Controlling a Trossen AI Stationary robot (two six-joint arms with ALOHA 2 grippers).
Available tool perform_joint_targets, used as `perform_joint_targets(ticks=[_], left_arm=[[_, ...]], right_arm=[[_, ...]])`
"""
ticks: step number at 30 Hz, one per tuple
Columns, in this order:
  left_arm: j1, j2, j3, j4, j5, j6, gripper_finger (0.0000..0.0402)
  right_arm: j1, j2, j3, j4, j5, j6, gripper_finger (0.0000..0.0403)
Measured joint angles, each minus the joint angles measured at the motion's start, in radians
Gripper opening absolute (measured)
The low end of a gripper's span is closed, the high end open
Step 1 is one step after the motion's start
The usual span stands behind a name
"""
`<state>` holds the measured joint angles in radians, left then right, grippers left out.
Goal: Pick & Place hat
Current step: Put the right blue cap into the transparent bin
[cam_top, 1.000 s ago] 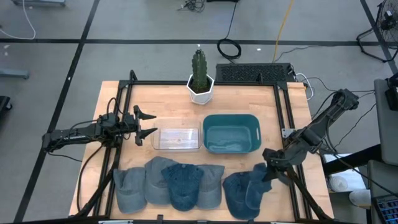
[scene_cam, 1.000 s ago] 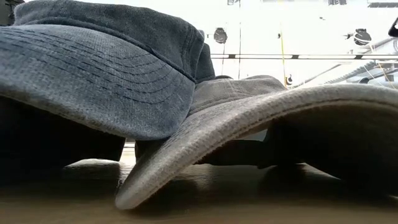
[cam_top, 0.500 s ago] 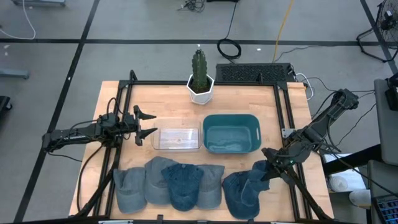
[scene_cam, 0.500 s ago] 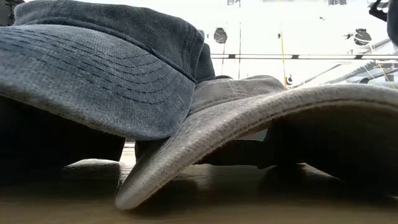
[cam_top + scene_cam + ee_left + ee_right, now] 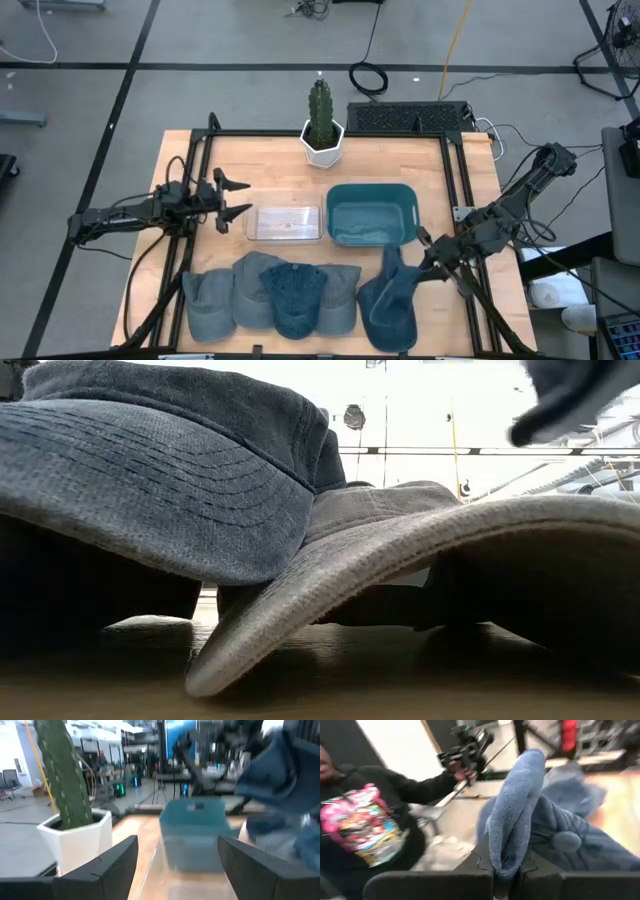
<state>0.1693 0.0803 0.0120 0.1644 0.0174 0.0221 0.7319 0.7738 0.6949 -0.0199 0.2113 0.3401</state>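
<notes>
Several denim hats (image 5: 270, 295) lie in a row along the table's near edge, their brims filling the low view (image 5: 300, 560). At the right end of the row is a dark blue hat (image 5: 388, 300), and above it another, on which my right gripper (image 5: 422, 262) is shut. Its brim stands raised (image 5: 512, 810), and a piece of it shows high in the low view (image 5: 570, 395). A teal bin (image 5: 371, 213) stands just beyond it. My left gripper (image 5: 236, 198) waits open at the table's left, level, aimed toward the right. My right gripper pinches the upper dark blue hat's brim (image 5: 506, 862) between its two fingers. The fingers come nearly level from the table's right side. The brim is turned on edge and stands up past the fingers; the crown (image 5: 385, 320) hangs lower toward the near edge, whether resting on the table, I cannot tell.
A clear container (image 5: 285, 222) sits left of the teal bin. A potted cactus (image 5: 322, 125) stands at the far edge, also large in the left wrist view (image 5: 65, 785). A person in a black printed shirt (image 5: 365, 830) stands at the table's near side.
My right gripper has risen a little and rolled its wrist, staying shut on the brim. The brim has come up further and swung toward the teal bin, now on edge. The crown has stayed near the table's near edge.
</notes>
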Motion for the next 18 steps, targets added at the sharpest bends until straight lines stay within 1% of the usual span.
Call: perform_joint_targets(ticks=[3, 6, 8, 10, 12, 16, 18], left_arm=[[-0.003, 0.000, 0.000, 0.074, 0.015, -0.137, 0.0280], [-0.003, 0.000, 0.001, 0.141, 0.018, -0.206, 0.0280], [-0.004, 0.001, 0.000, 0.168, 0.024, -0.242, 0.0280], [-0.004, 0.005, 0.001, 0.203, 0.011, -0.241, 0.0280], [-0.004, 0.006, 0.001, 0.204, -0.013, -0.249, 0.0280], [-0.004, 0.019, 0.001, 0.201, -0.019, -0.335, 0.0280], [-0.004, 0.031, 0.001, 0.203, -0.019, -0.355, 0.0280]], right_arm=[[-0.001, 0.005, 0.000, 0.026, 0.133, -0.084, 0.0004], [-0.013, 0.025, 0.000, 0.104, 0.274, -0.171, 0.0005], [-0.029, 0.046, 0.000, 0.176, 0.336, -0.230, 0.0005], [-0.050, 0.070, 0.000, 0.243, 0.378, -0.288, 0.0005], [-0.074, 0.099, 0.001, 0.308, 0.407, -0.335, 0.0005], [-0.133, 0.170, 0.001, 0.450, 0.472, -0.414, 0.0005], [-0.169, 0.211, 0.001, 0.522, 0.473, -0.452, 0.0006]])
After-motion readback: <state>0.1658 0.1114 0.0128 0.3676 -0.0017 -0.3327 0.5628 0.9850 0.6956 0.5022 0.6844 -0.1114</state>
